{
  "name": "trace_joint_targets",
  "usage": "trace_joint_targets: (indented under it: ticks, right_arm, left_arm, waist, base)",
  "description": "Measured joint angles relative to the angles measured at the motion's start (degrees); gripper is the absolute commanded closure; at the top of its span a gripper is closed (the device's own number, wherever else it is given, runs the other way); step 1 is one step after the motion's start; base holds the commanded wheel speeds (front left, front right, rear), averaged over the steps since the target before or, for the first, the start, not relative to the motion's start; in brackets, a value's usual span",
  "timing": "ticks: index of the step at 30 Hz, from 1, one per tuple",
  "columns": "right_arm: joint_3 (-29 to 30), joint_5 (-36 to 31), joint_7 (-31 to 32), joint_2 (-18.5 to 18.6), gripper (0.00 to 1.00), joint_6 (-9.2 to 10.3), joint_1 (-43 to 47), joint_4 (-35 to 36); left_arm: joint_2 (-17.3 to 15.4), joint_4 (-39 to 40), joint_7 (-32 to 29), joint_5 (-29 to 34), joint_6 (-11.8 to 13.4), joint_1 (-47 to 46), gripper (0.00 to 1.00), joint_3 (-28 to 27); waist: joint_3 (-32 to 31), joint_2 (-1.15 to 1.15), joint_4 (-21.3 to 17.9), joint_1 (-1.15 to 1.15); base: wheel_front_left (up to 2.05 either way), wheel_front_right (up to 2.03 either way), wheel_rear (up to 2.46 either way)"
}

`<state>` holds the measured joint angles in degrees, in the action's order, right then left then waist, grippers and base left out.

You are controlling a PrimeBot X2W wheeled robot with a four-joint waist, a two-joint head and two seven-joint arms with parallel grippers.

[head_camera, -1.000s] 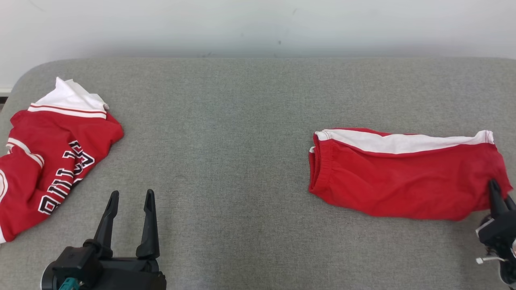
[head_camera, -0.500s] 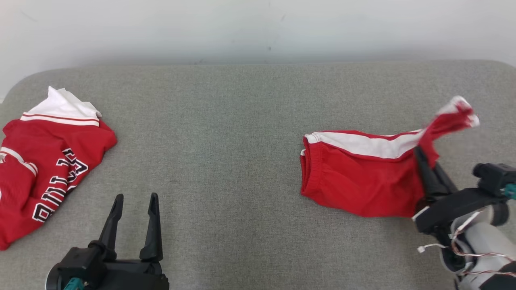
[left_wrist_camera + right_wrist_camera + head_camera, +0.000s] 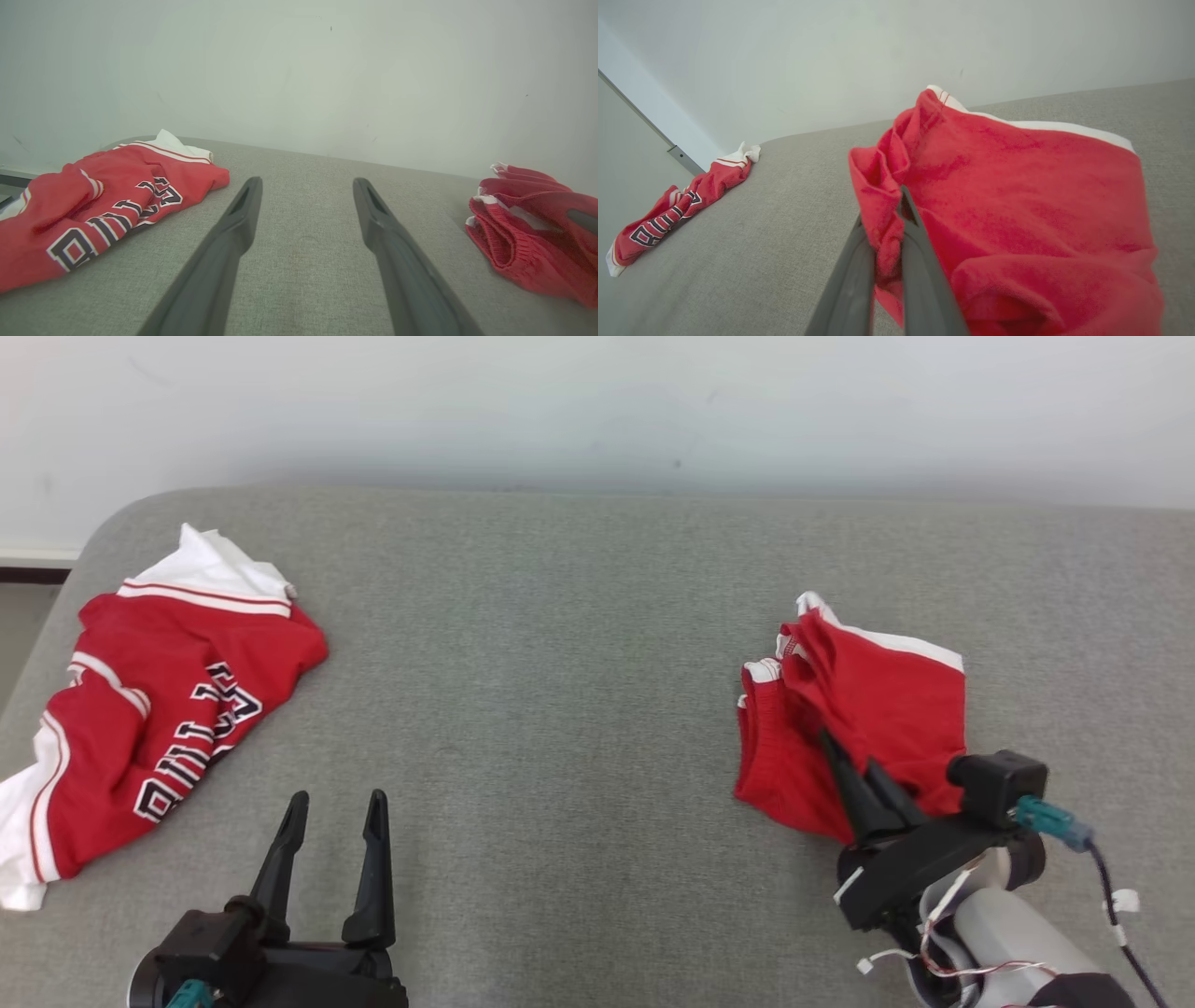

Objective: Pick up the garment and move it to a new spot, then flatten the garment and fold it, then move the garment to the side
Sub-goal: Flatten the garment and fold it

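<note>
The garment (image 3: 868, 719), red shorts with a white side stripe, lies doubled over on the right of the grey surface, its right half laid leftward over the rest. My right gripper (image 3: 845, 756) is shut on a pinch of its red cloth; in the right wrist view the garment (image 3: 1017, 205) is bunched between the fingers (image 3: 920, 261). The left wrist view has the garment (image 3: 528, 233) at its right edge. My left gripper (image 3: 336, 803) stands open at the lower left, holding nothing, and the fingers (image 3: 243, 219) are spread over bare grey fabric.
A red jersey (image 3: 159, 709) with white trim and black-and-white lettering lies crumpled at the far left of the grey surface (image 3: 560, 709), near its rounded corner. It appears again as the jersey (image 3: 103, 200) and the jersey (image 3: 677, 210). A pale wall (image 3: 597, 401) runs behind.
My right gripper has carried the garment's right end up and leftward over the rest, folding it roughly in half. The head camera has shifted. The left gripper has stayed open in place.
</note>
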<state>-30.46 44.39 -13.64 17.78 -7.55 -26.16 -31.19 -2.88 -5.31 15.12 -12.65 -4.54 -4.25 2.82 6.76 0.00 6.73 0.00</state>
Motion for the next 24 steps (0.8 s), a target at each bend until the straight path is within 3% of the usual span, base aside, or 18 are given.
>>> trace_joint_targets:
  ticks: [5,9,10,11,12,17,24]
  right_arm:
    - [-2.0,-5.5,-0.5,-1.6,1.00,0.00,0.1,-2.7]
    - [-1.9,-5.9,-0.9,-3.3,1.00,0.00,0.9,-5.5]
    - [-1.6,-6.1,-1.0,-3.6,0.74,0.00,1.1,-6.0]
    - [-1.5,-6.1,-1.0,-3.7,0.13,0.00,1.1,-6.2]
    - [-1.4,-6.1,-1.1,-3.8,0.00,0.00,1.2,-6.3]
    - [0.4,-6.1,-1.3,-3.3,0.00,0.00,1.3,-3.4]
    - [10.8,-7.3,-1.4,-0.3,0.00,0.00,4.6,3.3]
  left_arm:
    - [0.0,-0.2,0.0,-0.4,0.1,0.0,0.00,0.7]
    - [0.0,-0.2,0.0,-0.5,0.4,0.0,0.00,1.1]
    - [0.0,-0.2,0.0,-0.5,0.5,0.0,0.00,1.1]
    - [0.0,-0.2,0.0,-0.5,0.5,0.1,0.00,1.1]
    - [0.0,-0.2,0.0,-0.5,0.5,0.1,0.00,1.0]
    - [0.0,-0.2,0.0,-0.5,1.0,0.4,0.00,0.6]
    - [0.0,0.1,0.0,-0.5,1.0,0.4,0.00,0.3]
  waist:
    - [0.4,0.00,1.8,0.00]
    - [0.7,0.00,2.7,0.00]
    - [0.7,0.00,2.8,0.00]
    - [0.7,0.00,2.8,0.00]
    - [0.7,0.00,2.8,0.00]
    - [0.5,0.00,1.9,0.00]
    - [0.4,0.00,0.5,0.00]
  base:
    - [0.00,0.00,0.00]
    - [0.00,0.00,0.00]
    - [0.00,0.00,0.00]
    - [0.00,0.00,0.00]
    - [0.00,0.00,0.00]
    - [0.00,0.00,0.00]
    - [0.00,0.00,0.00]
